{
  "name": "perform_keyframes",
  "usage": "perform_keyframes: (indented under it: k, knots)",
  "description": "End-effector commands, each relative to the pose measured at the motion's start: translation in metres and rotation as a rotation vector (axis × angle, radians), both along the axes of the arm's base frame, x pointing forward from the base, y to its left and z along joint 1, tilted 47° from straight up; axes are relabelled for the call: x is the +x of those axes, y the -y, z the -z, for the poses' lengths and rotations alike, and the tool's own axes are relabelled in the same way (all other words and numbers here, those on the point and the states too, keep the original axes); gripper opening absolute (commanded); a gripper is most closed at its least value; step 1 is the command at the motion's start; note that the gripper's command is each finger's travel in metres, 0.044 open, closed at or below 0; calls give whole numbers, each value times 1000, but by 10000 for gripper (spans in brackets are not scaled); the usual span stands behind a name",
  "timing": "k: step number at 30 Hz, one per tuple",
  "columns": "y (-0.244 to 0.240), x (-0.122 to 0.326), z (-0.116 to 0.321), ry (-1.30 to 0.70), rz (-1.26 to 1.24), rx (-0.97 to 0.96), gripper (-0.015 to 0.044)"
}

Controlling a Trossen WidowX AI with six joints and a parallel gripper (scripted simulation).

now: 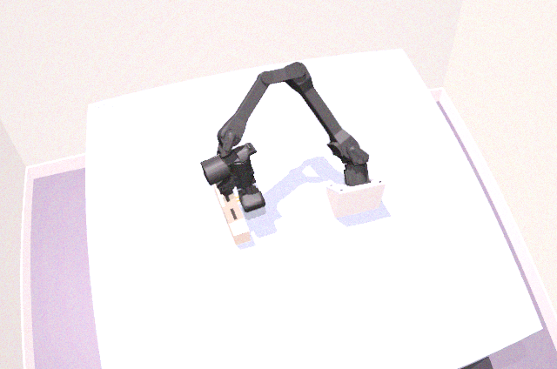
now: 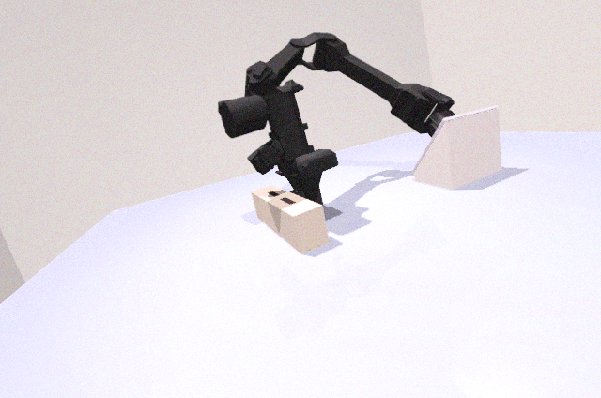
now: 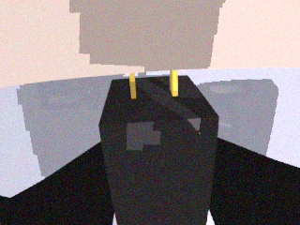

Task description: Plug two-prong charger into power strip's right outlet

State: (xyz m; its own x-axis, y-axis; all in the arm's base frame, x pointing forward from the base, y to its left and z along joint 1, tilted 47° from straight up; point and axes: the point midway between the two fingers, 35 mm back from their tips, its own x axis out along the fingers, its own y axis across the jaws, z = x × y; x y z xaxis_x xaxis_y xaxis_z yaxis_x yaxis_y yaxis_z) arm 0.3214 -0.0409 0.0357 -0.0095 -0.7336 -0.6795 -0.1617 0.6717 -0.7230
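Note:
The tan power strip (image 1: 242, 238) (image 2: 304, 232) stands on the table; dark outlet openings show in its top. In the wrist view the strip (image 3: 28, 42) fills the top, partly in shadow. My gripper (image 1: 239, 198) (image 2: 310, 195) (image 3: 154, 145) is shut on the black charger (image 3: 159, 183), low beside the strip's long side. Its two gold prongs (image 3: 132, 86) (image 3: 173, 83) point at the strip, and their visible far ends meet the strip's edge in the wrist view. Their tips are not seen, so I cannot tell whether they are inside an outlet. The exterior view does not show the charger.
A pale wedge-shaped block (image 1: 357, 202) (image 2: 473, 156) stands at the arm's base, right of the strip. The arm arches above the white table (image 1: 292, 302) (image 2: 233, 315) between the block and the strip. A raised pale rim (image 1: 27, 265) runs beyond the table's left edge.

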Motion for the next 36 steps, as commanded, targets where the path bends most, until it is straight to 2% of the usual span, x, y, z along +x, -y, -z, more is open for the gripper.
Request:
perform_keyframes:
  k: [1, 36]
  knots:
    - [0, 2, -1, -2, -4, -3, 0]
    - [-2, 14, 0, -1, -4, -3, 0]
